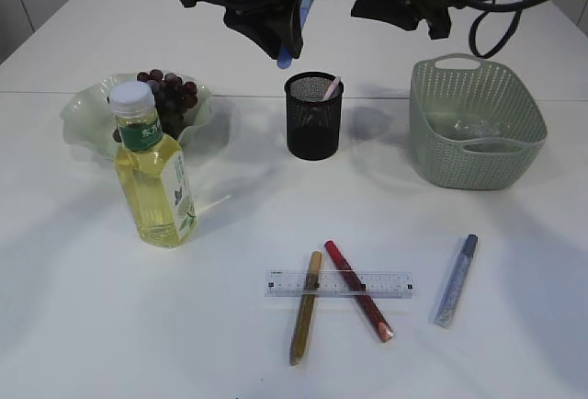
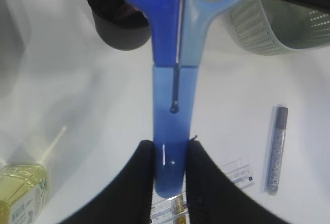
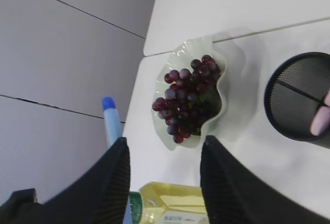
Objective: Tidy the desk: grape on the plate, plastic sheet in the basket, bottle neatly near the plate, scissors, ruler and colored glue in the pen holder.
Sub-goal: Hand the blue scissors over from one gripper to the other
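My left gripper (image 2: 169, 154) is shut on the blue scissors (image 2: 172, 79) by their sheathed blades. It holds them in the air just above the black mesh pen holder (image 1: 312, 116), where the gripper (image 1: 276, 42) hangs at the top. My right gripper (image 3: 164, 141) is open and empty, high above the table near the basket (image 1: 476, 123). The grapes (image 1: 170, 96) lie on the pale glass plate (image 1: 87, 114). The bottle (image 1: 152, 169) stands upright in front of the plate. The clear ruler (image 1: 338, 284) lies at the front with the gold (image 1: 305, 307) and red (image 1: 358, 289) glue sticks across it. The silver glue stick (image 1: 456, 279) lies to their right.
The green basket holds a crumpled clear plastic sheet (image 1: 478, 128). A pink item (image 1: 331, 86) sticks out of the pen holder. A table seam runs behind the plate and basket.
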Controlling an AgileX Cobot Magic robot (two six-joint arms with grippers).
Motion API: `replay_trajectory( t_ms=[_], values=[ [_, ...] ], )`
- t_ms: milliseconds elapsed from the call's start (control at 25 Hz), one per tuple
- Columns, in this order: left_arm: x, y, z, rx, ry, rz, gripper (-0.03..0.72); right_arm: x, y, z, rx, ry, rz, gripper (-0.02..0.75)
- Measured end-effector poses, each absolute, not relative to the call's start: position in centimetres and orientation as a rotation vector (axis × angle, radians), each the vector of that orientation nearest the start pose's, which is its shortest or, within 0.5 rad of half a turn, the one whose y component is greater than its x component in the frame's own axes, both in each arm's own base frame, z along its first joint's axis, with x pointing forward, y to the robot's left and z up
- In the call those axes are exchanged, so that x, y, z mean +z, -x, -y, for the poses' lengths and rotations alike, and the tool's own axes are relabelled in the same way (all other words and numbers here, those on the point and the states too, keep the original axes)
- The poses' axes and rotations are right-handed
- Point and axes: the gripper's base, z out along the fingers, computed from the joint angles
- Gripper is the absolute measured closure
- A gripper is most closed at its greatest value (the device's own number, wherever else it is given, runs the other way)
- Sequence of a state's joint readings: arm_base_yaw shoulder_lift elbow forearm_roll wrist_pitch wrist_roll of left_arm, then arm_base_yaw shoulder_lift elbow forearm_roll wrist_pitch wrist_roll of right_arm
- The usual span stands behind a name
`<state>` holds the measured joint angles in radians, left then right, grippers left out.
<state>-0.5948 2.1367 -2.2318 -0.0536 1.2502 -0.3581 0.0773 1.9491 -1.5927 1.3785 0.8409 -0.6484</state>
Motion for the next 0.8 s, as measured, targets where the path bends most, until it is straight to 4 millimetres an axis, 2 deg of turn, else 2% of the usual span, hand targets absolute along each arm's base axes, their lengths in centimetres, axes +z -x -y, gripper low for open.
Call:
replay_trajectory(
  t_ms=[280,800],
  values=[
    [32.81,-38.73,26.7,-0.375,-0.313,-2.674,0.556,28.89,-44.59,-10.52,1.429,-0.088,-2.01,0.374],
    [32.8,-38.72,26.69,-0.374,-0.314,-2.675,0.556,29.05,-44.78,-10.67,1.46,-0.035,-1.93,0.374]
  ],
)
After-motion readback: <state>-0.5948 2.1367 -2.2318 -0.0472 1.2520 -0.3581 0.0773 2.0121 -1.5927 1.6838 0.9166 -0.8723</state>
